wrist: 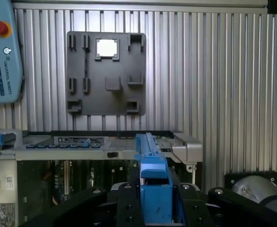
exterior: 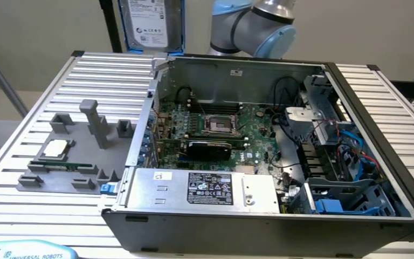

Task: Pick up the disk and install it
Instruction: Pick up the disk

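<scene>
disk (exterior: 151,24): flat, rectangular, silver-gray, and framed by a bright blue plastic carrier (wrist: 152,179). it is hanging upright above the far wall of the open dark gray computer case (exterior: 264,226), clear of it. its white printed label is facing the exterior camera; the print is too small to read.

in the wrist view the carrier is showing edge-on between the two black halves of the claw (wrist: 153,208), which are pinching it from both sides.

a light blue teach pendant (wrist: 4,52) with a red button is lying on the ribbed aluminium table (wrist: 223,94), and it is showing "universal robots".

a gray power-supply box (exterior: 157,191) inside the case is carrying a black label, text illegible.

a small square silver chip (wrist: 107,48) is sitting on a dark gray parts tray (wrist: 105,101) on the table.
</scene>
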Motion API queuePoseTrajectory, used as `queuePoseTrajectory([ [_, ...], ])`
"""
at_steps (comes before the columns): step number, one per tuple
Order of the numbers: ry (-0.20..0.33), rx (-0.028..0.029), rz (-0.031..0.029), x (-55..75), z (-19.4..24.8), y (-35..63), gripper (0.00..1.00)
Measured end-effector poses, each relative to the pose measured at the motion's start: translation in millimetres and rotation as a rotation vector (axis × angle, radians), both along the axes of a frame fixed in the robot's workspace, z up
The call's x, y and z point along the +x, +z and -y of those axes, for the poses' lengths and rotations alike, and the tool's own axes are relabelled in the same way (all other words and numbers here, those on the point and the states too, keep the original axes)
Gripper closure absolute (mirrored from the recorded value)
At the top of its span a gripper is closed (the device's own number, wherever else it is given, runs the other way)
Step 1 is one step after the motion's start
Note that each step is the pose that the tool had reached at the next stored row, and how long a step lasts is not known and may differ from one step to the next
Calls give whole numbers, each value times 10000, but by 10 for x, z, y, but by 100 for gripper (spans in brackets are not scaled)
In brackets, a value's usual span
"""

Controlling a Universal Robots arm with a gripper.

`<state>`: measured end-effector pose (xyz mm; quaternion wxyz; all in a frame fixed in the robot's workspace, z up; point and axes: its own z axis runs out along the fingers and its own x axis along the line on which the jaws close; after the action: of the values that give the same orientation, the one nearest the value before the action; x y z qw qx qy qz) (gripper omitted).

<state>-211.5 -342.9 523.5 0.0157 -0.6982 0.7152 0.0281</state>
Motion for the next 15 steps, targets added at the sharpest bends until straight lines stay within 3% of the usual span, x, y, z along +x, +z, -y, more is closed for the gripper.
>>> queuePoseTrajectory([
  [6,-1,17,0,274,50,0,67],
  [15,0,20,-1,684,163,1,67],
])
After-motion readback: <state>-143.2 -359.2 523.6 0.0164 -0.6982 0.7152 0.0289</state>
